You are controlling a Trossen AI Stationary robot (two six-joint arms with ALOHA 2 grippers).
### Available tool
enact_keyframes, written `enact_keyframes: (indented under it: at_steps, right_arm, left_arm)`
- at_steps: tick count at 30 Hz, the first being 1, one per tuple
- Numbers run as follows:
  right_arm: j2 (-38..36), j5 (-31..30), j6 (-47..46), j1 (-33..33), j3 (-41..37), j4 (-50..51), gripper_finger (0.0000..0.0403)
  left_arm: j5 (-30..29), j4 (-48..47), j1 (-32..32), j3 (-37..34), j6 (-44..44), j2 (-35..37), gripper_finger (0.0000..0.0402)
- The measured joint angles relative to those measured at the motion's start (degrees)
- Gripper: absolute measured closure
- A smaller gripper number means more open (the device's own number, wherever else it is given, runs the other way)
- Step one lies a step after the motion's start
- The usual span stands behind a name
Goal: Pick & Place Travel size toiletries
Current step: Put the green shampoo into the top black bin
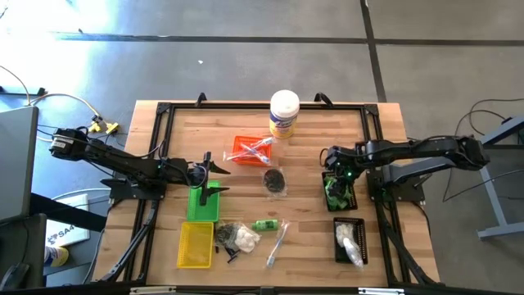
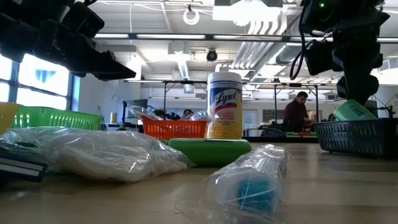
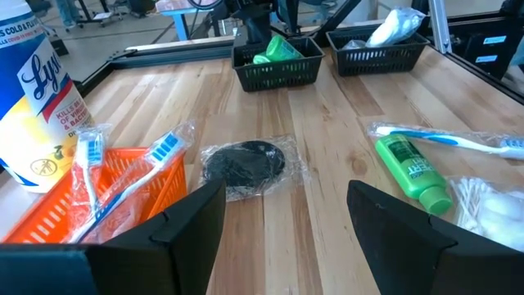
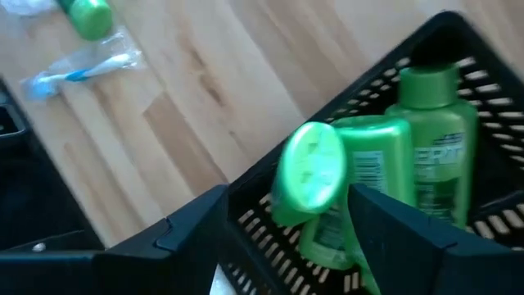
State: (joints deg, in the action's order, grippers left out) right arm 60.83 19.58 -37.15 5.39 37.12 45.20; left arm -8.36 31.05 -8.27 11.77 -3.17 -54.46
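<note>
We are at the placing step: the right gripper [image 4: 286, 238] hangs over the black mesh tray [image 1: 339, 193] with its fingers apart, and between them, just below, lie the green shampoo bottles [image 4: 385, 184] in that tray (none looks gripped, as far as we can see). Next it should probably lift clear and go for the green bottle [image 1: 265, 224] on the table. The left gripper [image 3: 286, 229] waits wide open and empty, the bagged black item [image 3: 244, 164] ahead of its fingers.
</note>
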Motion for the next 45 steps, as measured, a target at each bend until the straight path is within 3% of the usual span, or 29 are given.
enact_keyframes:
  at_steps: [19,23,30,34,40,45]
  right_arm:
    - [-11.34,-0.73,1.39,0.0,0.0,-1.91,0.0156]
    - [-12.61,-2.65,5.0,0.0,0.0,-8.88,0.0156]
    - [-12.29,-9.23,17.57,-0.02,0.0,-30.32,0.0156]
    - [-11.61,-9.45,22.45,-0.02,0.0,-38.14,0.0156]
    - [-9.94,-10.47,23.48,-0.02,0.0,-41.87,0.0156]
    - [-6.53,-15.88,23.47,-0.02,0.0,-42.09,0.0156]
  left_arm:
    - [0.0,0.02,0.0,0.0,0.01,0.0,0.0153]
    - [0.0,0.02,0.0,0.0,0.01,0.0,0.0153]
    - [0.0,0.07,0.0,0.0,0.03,-0.02,0.0153]
    - [0.0,0.07,0.0,0.0,0.03,0.0,0.0153]
    - [0.0,0.09,0.0,0.0,1.23,-0.02,0.0153]
    - [0.04,0.13,0.0,0.0,9.73,-0.02,0.0153]
